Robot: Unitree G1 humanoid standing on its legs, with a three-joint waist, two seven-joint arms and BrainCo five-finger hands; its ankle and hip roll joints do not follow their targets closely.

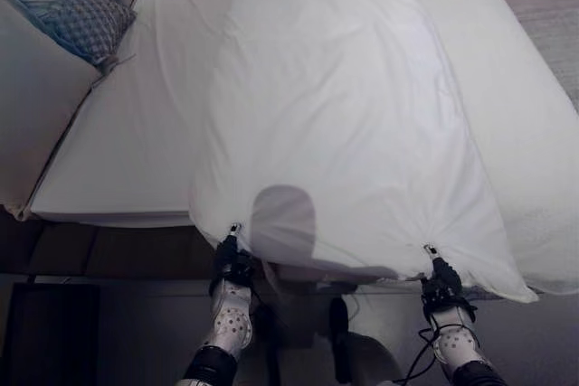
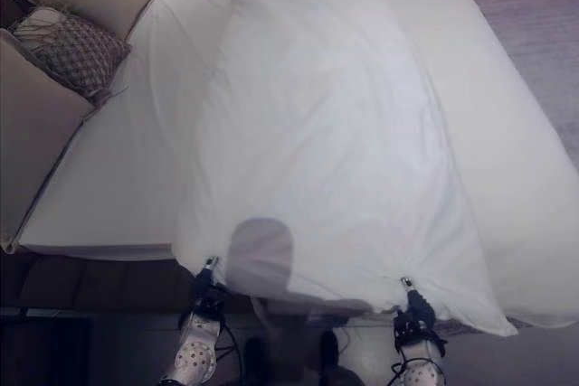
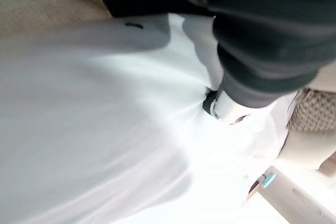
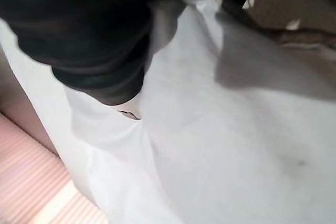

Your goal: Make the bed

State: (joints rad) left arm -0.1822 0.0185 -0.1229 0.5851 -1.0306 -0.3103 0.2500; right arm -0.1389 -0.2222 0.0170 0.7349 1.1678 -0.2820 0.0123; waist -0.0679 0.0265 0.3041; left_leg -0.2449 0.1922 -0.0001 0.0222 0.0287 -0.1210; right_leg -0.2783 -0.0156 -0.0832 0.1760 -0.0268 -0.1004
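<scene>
Fingers of the left hand [image 1: 234,255] and the right hand [image 1: 441,279] were each clenched on the near hem of the white duvet [image 1: 335,124], which lay crosswise over the middle of the bed [image 1: 118,151] with its hem hanging just past the near edge. To do this spreading step well, I judged both hands should pull evenly and keep the hem taut and square to that edge. I counted one duvet and, at the far left corner, three pillows: two plain and one patterned pillow [image 1: 80,17].
</scene>
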